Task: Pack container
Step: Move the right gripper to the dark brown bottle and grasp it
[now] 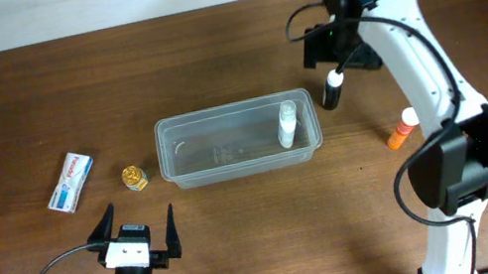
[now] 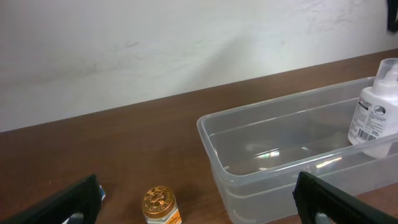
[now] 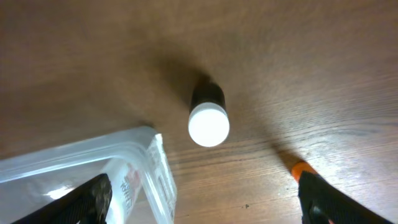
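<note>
1. The left gripper [image 1: 137,214] is held well above the table [image 1: 207,43] with its two fingers [image 2: 74,202] spread wide and nothing between them.
2. A small gold-capped jar [image 2: 160,204] stands just ahead of these fingers, inside the line of their gap and nearer the finger on the left of the wrist view. It touches neither.
3. The container [image 1: 229,109] sits further ahead and across to the other finger's side. Its near corner shows just beyond that fingertip.
4. A white bottle [image 1: 286,125] stands inside the container at the end farthest from the left fingers.
5. A flat white and blue tube box [image 1: 70,181] lies ahead of the left fingers, well outside them on the jar's side.
6. The right gripper [image 3: 204,183] hangs above the table, its fingers [image 3: 90,199] parted and gripping nothing.
7. A black bottle with a white cap [image 3: 208,118] stands upright beneath the right gripper, centred in the open gap, apart from both fingers and just outside the container's end wall.
8. The container's corner lies beside the finger on the left of the right wrist view.
9. An orange-tipped bottle [image 3: 300,168] shows just beside the opposite fingertip.
</note>
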`<state>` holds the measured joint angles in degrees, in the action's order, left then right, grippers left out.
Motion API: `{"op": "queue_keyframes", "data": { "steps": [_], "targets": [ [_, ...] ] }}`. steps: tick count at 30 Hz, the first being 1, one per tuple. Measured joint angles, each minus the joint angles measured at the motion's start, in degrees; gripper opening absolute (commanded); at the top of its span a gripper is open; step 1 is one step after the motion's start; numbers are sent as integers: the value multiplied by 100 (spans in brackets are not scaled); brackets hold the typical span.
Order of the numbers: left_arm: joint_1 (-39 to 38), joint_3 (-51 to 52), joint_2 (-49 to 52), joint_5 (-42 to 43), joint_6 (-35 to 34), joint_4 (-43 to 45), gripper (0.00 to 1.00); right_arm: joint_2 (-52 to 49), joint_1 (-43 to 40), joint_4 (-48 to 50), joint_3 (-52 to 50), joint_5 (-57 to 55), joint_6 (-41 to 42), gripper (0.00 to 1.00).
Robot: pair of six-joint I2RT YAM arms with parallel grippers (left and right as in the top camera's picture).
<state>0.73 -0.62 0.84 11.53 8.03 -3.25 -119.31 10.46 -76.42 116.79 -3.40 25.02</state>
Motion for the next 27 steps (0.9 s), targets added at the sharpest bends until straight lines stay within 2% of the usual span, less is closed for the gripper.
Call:
{"op": "queue_keyframes", "data": {
  "steps": [6,20,27],
  "targets": [
    [0,0,0,0,0,0,99,-42,-66,586,-691,164,-20,88],
    [0,0,0,0,0,0,99,-186,-404,444,-719,645,-125,92],
    [0,0,0,0,0,0,99,-190,-411,476,-719,675,-275,87]
  ]
}}
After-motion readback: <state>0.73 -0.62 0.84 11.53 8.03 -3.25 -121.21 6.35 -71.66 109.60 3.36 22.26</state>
